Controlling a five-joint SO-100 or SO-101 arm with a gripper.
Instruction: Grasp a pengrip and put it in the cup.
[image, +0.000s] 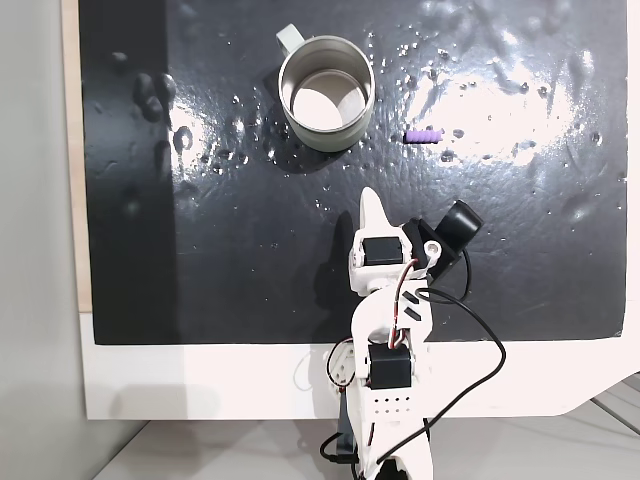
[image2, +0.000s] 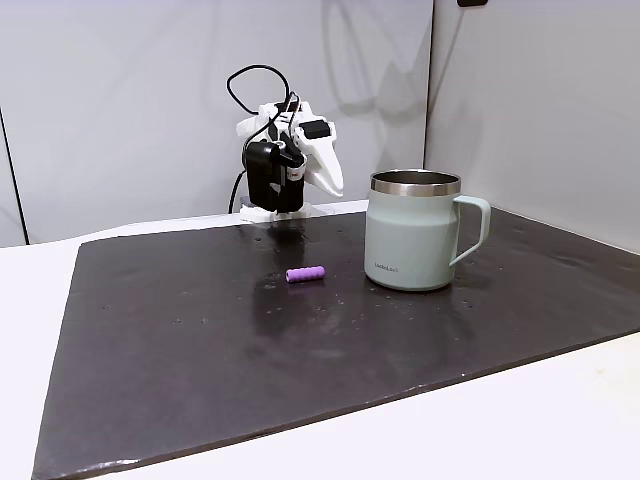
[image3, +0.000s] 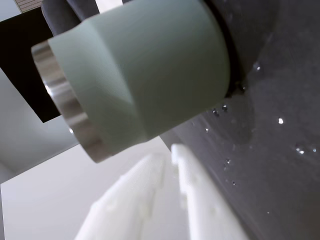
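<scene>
Your gripper (image: 374, 208) sits closed and empty, so open it and reach for the pengrip (image: 422, 135) beside the cup (image: 326, 92).

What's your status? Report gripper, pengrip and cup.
Gripper shut, empty, short of the cup. Pengrip lying on the wet mat, apart from the cup, not yet grasped. Nothing between gripper and pengrip.
</scene>
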